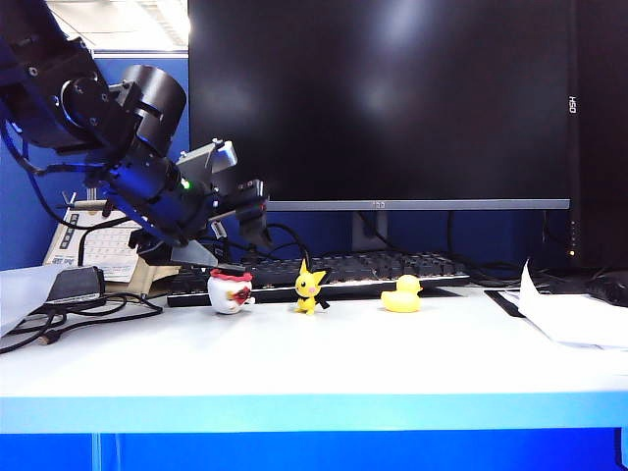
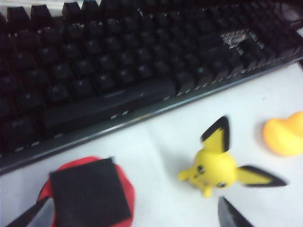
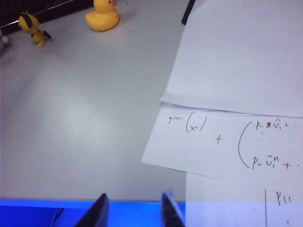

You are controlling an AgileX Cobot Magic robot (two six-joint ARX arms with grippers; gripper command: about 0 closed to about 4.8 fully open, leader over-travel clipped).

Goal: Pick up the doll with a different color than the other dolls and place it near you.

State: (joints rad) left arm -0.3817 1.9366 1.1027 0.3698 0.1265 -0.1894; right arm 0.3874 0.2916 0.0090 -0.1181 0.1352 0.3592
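— Can you see the red and white doll [image 1: 231, 290]?

— Partly; the left hand [image 1: 238, 238] hangs just above it, jaws spread wide and empty, so only its red rim and a black square on it show from the wrist.

— What's beside it?

— The yellow pointy-eared doll [image 1: 310, 287], then the duck [image 1: 402, 295], keyboard [image 1: 363, 268] behind.

— The right hand [image 3: 133, 210]?

— Open, empty, over the desk [image 3: 85, 118] edge by papers [image 3: 236, 94].

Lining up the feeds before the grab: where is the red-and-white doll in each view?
Exterior: red-and-white doll, leftmost toy, under the open left gripper.
Left wrist: red blob, bottom edge.
Right wrist: not visible; right gripper open.
Shared landmark: pointy-eared yellow figure.
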